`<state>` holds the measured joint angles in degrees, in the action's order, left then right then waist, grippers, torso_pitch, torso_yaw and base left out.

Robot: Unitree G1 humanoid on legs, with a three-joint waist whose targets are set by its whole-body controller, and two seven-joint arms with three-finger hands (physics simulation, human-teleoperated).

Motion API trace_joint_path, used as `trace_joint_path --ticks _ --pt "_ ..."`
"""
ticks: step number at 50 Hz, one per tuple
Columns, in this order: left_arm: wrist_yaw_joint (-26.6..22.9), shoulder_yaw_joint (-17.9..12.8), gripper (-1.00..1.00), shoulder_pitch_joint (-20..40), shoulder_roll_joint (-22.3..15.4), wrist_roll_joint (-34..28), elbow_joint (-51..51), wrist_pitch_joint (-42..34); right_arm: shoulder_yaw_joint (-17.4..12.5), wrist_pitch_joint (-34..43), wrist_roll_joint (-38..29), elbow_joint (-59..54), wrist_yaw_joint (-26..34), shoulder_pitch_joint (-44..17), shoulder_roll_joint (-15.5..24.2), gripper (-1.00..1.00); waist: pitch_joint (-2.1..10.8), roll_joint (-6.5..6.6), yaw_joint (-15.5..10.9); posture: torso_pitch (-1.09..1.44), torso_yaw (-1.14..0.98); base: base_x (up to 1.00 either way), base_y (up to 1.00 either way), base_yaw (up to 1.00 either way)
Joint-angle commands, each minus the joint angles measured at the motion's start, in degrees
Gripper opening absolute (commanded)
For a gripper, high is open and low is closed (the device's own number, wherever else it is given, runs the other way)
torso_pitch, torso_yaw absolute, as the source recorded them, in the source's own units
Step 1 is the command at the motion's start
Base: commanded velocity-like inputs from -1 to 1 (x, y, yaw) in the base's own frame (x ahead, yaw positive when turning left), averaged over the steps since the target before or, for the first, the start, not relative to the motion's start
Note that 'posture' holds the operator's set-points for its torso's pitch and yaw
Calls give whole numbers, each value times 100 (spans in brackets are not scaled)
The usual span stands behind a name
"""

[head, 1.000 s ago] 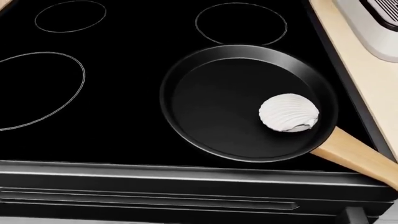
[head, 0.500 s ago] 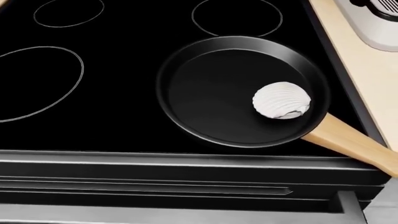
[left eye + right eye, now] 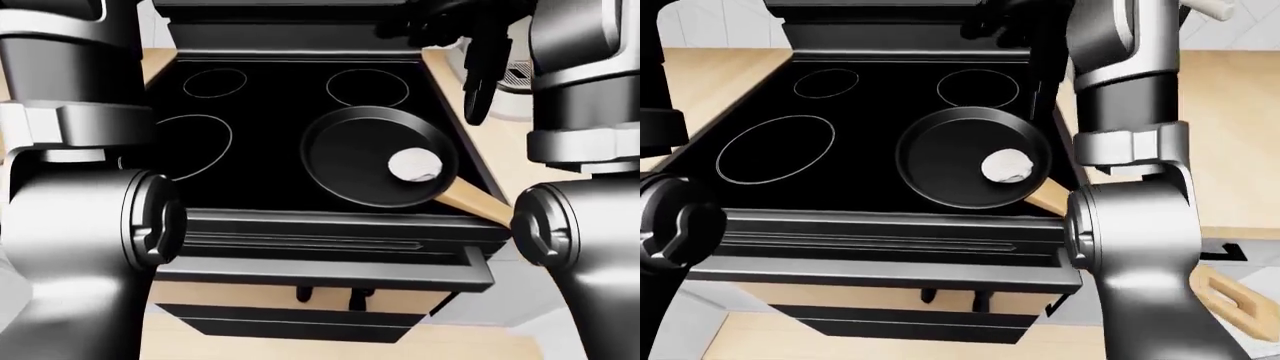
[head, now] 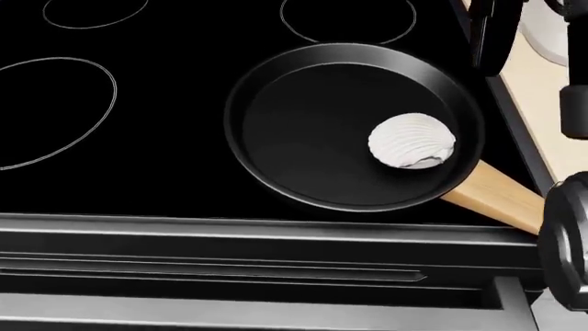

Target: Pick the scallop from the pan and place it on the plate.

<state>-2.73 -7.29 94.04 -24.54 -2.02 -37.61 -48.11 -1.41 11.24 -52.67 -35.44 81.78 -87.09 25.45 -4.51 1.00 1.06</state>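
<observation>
Fingers (image 3: 478, 82) of right hand (image 3: 470, 45) hang loosely spread, empty, newly entered at pan's (image 4: 303, 131) one o'clock. Left hand unseen. Scallop (image 4: 411, 141) sits at pan's four o'clock, near wooden handle (image 4: 491, 196). Camera has shifted; reach starting, grasp pending.

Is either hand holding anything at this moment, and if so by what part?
Nothing is held. The scallop lies loose in the pan, and the right hand hangs above the stove with fingers open. The left hand is out of view.
</observation>
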Motion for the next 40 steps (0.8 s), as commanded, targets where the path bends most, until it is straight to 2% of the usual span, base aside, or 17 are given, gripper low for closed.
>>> trace_joint_path --ticks 1,10,25,29,35,40 --pt "22 -23 100 229 -51 -16 183 160 -67 78 -29 316 74 -171 0 100 209 -4 3 0 0 0 0 0" --pt "7 -21 100 309 -59 -35 96 188 -37 515 -197 1124 368 380 -343 100 230 4 18 0 0 0 0 0" --pt "14 -14 100 257 -26 -36 172 150 -46 965 -544 2377 1033 1154 -431 100 228 3 32 0 0 0 0 0" --pt "13 -16 100 237 -20 -35 206 136 101 1148 -463 2514 1071 1243 -363 100 226 4 39 0 0 0 0 0" --pt "11 -14 100 248 -19 -37 193 137 500 1593 -203 2805 1072 1388 -238 100 224 6 40 0 0 0 0 0" --pt "1 -7 100 255 -22 -48 202 128 668 1730 -86 2958 1072 1485 -85 100 219 2 35 0 0 0 0 0"
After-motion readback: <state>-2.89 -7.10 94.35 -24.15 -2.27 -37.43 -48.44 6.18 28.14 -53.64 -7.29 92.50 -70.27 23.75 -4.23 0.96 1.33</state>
